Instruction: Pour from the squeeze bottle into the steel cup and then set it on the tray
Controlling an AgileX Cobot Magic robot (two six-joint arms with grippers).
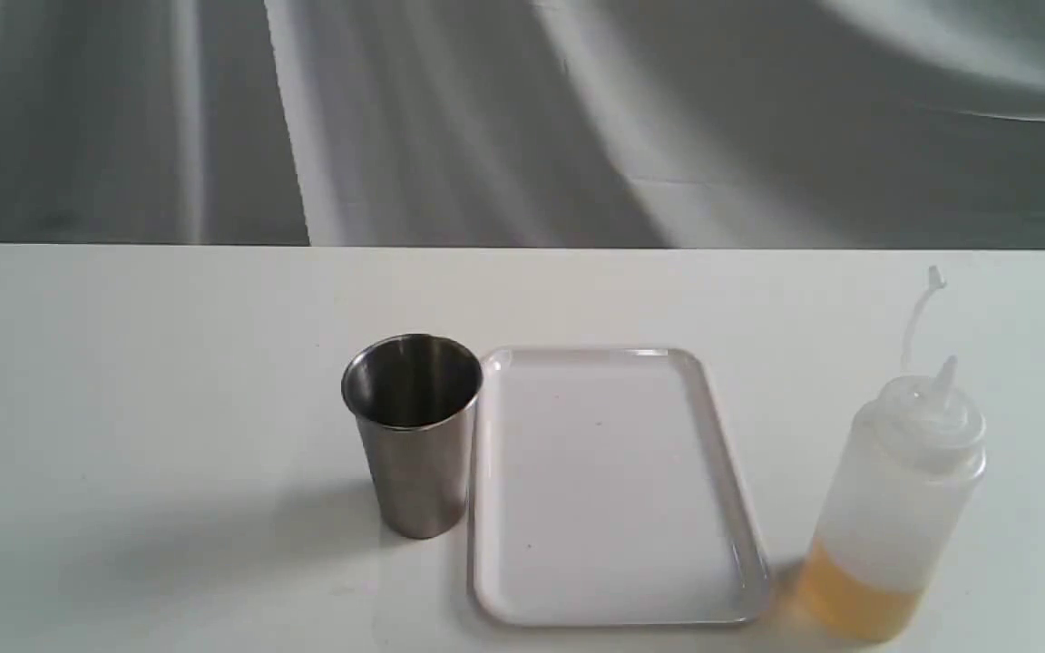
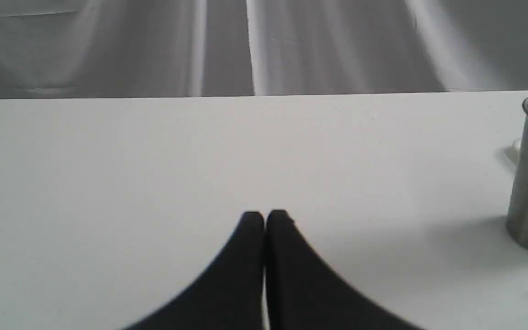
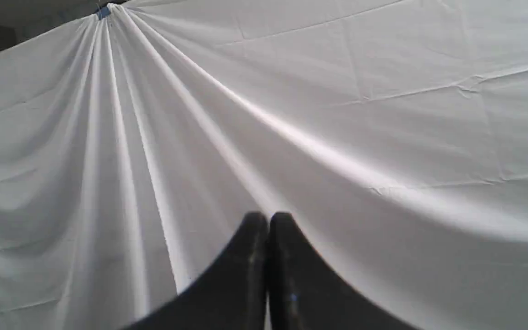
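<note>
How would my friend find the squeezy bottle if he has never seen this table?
Start at the white table and find the flat white tray in its middle. The squeeze bottle stands upright to the tray's right. It is cloudy plastic with a pointy nozzle and yellow liquid at the bottom, taller than the shiny steel cup on the tray's other side.
</note>
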